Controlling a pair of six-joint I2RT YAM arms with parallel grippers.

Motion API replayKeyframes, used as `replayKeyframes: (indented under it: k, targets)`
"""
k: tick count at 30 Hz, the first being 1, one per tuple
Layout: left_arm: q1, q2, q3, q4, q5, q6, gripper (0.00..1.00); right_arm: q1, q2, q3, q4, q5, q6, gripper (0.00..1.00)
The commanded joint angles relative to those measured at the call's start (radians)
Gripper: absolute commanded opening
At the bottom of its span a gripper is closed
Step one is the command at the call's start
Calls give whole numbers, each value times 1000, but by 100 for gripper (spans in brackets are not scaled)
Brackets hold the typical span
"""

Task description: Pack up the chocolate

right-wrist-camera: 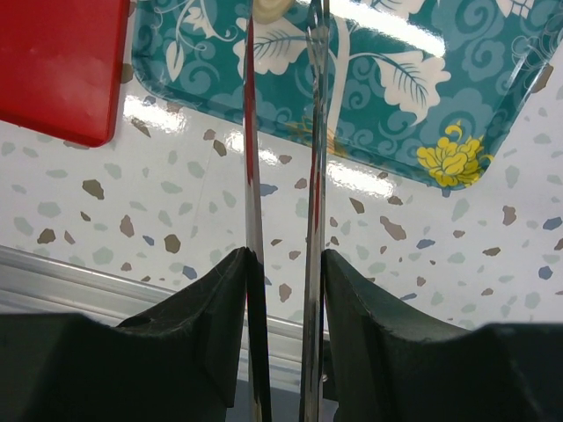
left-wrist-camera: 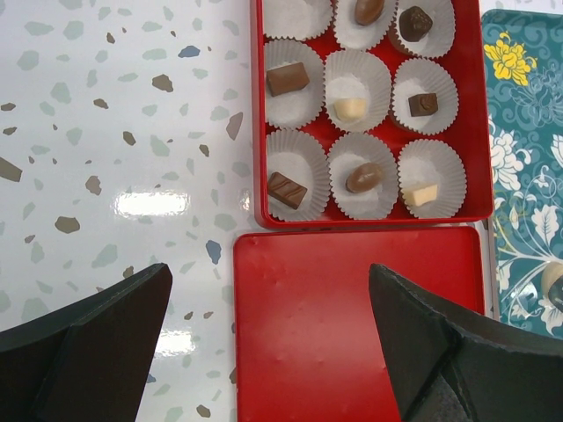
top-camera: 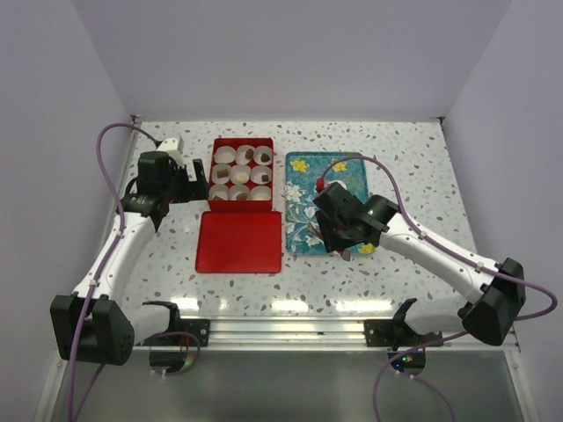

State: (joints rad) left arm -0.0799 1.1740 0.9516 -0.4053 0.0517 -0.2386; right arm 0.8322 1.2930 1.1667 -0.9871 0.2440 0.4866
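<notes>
- The surface (top-camera: pixel 396 158) is white with grey and brown specks.
- A red box (left-wrist-camera: pixel 369 221) lies on it and holds 9 white paper cups in 3 rows of 3.
- 8 cups each hold 1 chocolate (left-wrist-camera: pixel 363 178). 6 pieces are brown or dark and 2 are cream (left-wrist-camera: pixel 350 108).
- The brown ones are ovals, squares, a plain bar and a striped bar (left-wrist-camera: pixel 287 189).
- The far-left cup (left-wrist-camera: pixel 299 13) is empty.
- A flat red lid (left-wrist-camera: pixel 352 325) lies just beside the box's near edge.
- A teal tray (right-wrist-camera: pixel 396 105) printed with yellow and white flowers lies just right of the box and lid.
- 1 small rounded piece (left-wrist-camera: pixel 554 286) lies on the tray's near-left part. The edge of the left wrist view cuts it off.
- The left tool (left-wrist-camera: pixel 268 286) stands wide and holds nothing. It hangs over the surface left of the box.
- The right tool (right-wrist-camera: pixel 283 264) is narrow, clamped on steel tweezers (right-wrist-camera: pixel 252 176). The 2 blades run forward from between its fingers.
- The tweezer tips reach over the tray's near part, close to a cream rounded bit (right-wrist-camera: pixel 268 9) at the top edge of the right wrist view.
- I cannot tell whether the tips touch that bit.
</notes>
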Motion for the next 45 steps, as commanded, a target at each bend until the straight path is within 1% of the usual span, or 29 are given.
replayKeyframes:
  k: [1, 10, 14, 19, 23, 31, 40, 45]
  targets:
    - [-3, -7, -5, 45, -4, 32, 100, 4, 14, 33, 24, 6, 20, 42]
    - [-3, -1, -4, 53, -4, 30, 100, 5, 42, 45, 25, -3, 12, 41]
    - [-3, 0, -7, 53, -4, 30, 100, 7, 54, 62, 10, -6, 12, 39]
    - [-3, 0, -11, 56, -4, 30, 100, 7, 54, 77, -24, -8, 15, 29]
    - [-3, 3, -16, 63, 0, 27, 100, 7, 48, 94, -45, 11, 14, 26]
    - [-3, 6, -13, 63, -3, 27, 100, 5, 84, 177, -70, 38, -23, 24]
    - [-1, -2, -8, 53, -15, 33, 100, -1, 121, 202, -58, 69, -68, 24]
    - [-1, -5, 1, 46, -19, 39, 100, -42, 120, 203, -47, 60, -97, 24]
